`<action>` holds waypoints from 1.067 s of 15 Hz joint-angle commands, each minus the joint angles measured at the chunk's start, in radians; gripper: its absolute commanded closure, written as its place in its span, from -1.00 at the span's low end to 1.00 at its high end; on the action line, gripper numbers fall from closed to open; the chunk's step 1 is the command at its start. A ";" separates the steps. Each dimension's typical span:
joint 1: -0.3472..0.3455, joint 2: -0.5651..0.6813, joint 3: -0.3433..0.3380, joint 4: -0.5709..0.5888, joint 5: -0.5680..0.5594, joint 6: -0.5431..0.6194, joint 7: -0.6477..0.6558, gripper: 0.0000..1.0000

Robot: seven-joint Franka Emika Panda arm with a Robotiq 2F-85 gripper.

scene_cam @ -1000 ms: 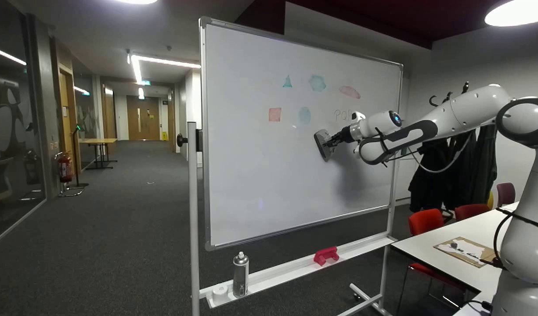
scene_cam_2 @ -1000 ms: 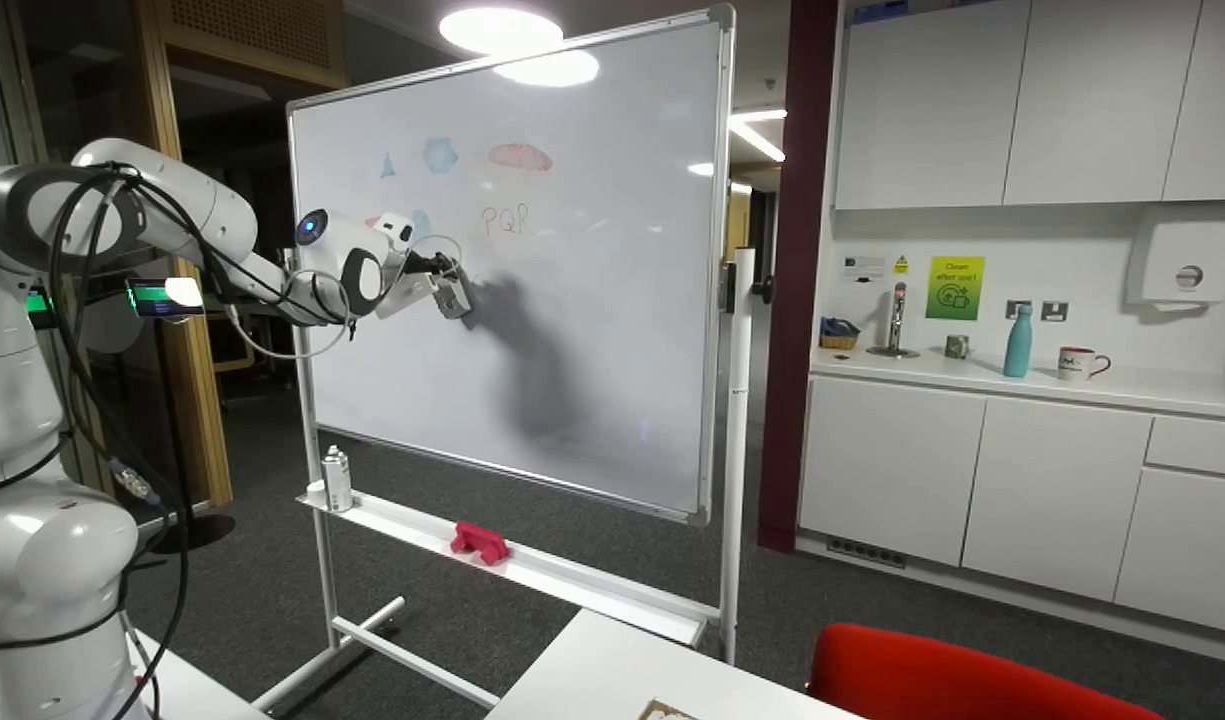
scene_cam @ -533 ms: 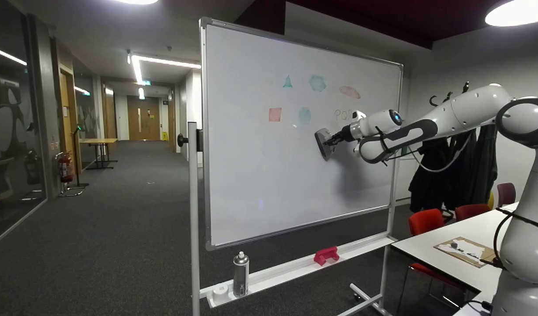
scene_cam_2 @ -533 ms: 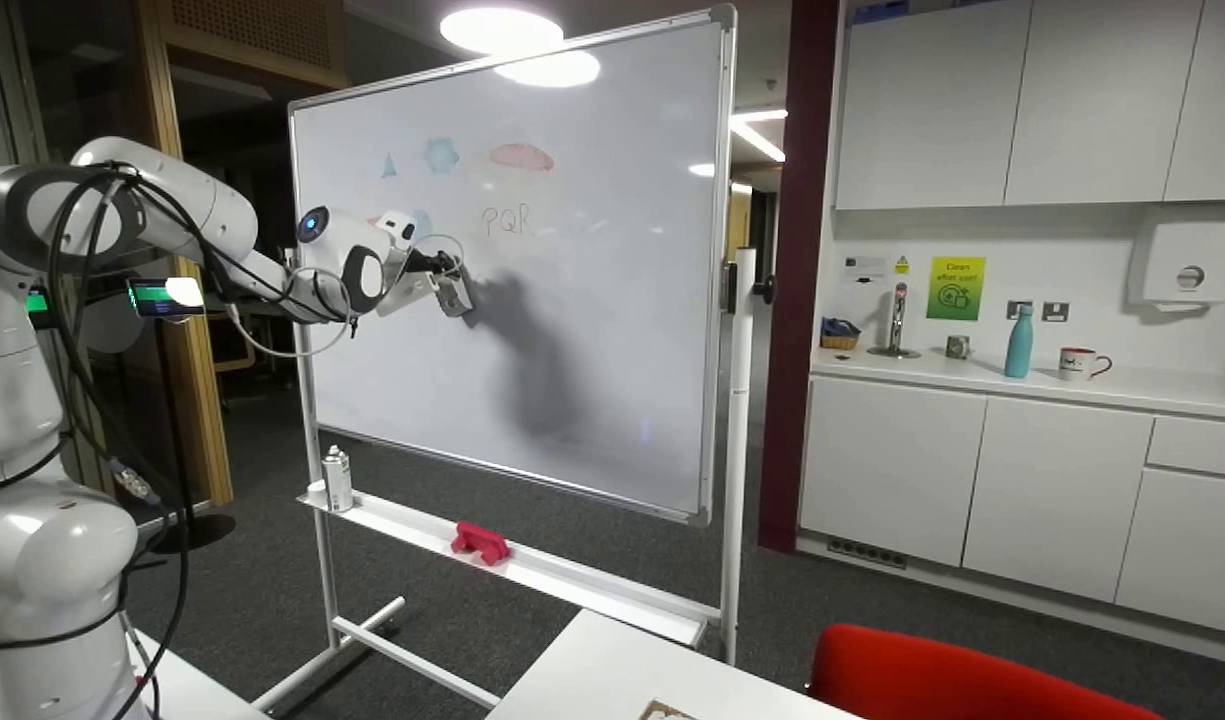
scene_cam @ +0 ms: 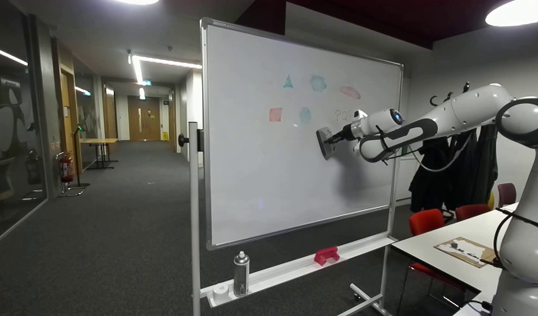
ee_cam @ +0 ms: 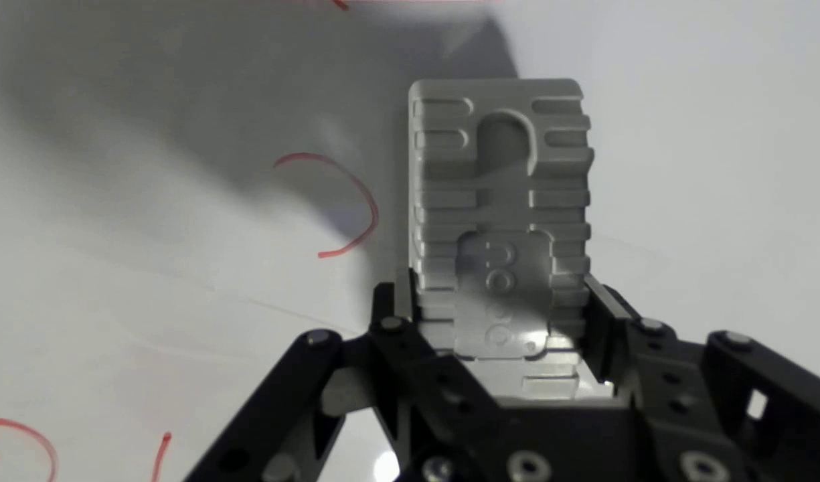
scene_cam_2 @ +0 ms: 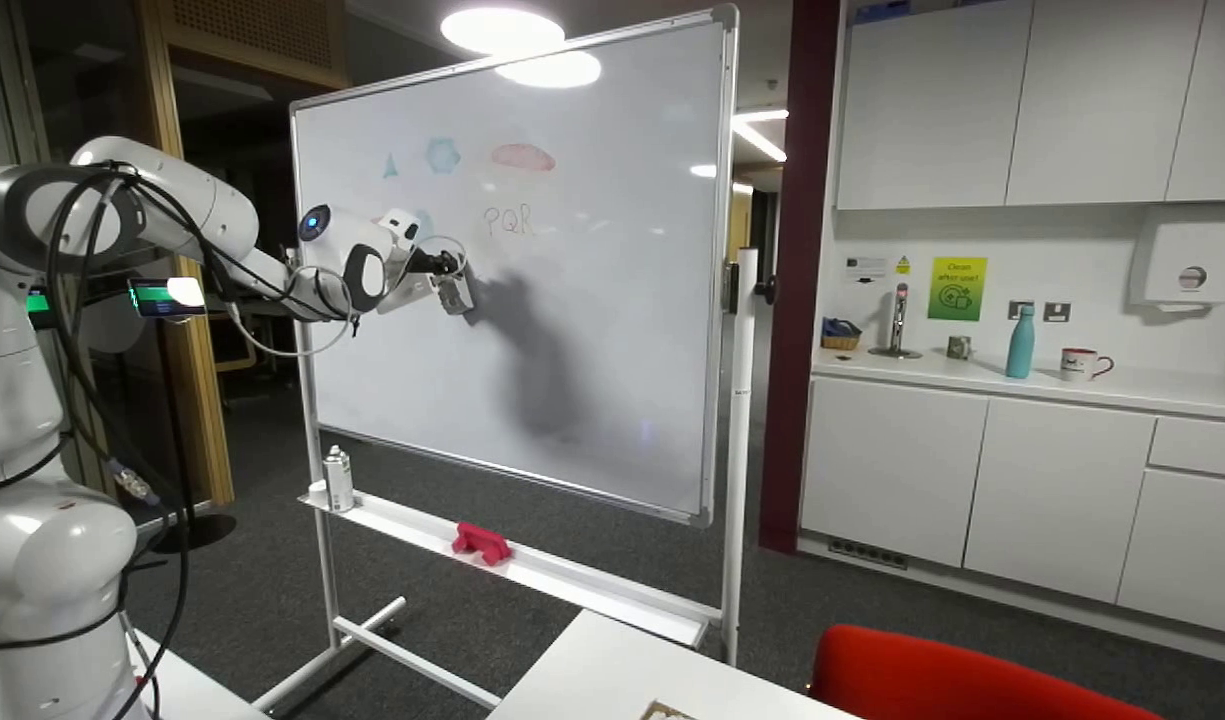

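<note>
Wrist view: a grey, ribbed, rectangular plastic eraser (ee_cam: 503, 207) is clamped across its width by the black, jointed claw (ee_cam: 503, 294), presumably so that its underside faces the smooth white whiteboard (ee_cam: 704, 167). Grooved sides, a rounded recess and raised lettering are seen. In an exterior view, it is held near and lower than a faded, blue drawn disc (scene_cam: 305, 115); contact cannot be told. In an exterior view, a red, plastic-looking bracket (scene_cam_2: 480, 543) is set on the white ledge (scene_cam_2: 412, 528), likely for easy reach.

Wrist view: close behind the fingers (ee_cam: 604, 348), facing the whiteboard (ee_cam: 704, 174).
Corridor (scene_cam: 137, 186): past the fingers, in an exterior view.
Counter (scene_cam_2: 952, 374): past the fingers, in an exterior view.
Both exterior views: well back, the fingers between them, whiteboard shared.
</note>
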 commanded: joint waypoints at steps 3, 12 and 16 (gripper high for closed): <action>-0.018 0.069 -0.058 0.113 0.060 0.029 0.036 0.34; 0.020 0.077 -0.132 0.122 0.125 0.037 0.035 0.34; 0.015 0.101 -0.104 0.133 0.096 0.043 0.020 0.34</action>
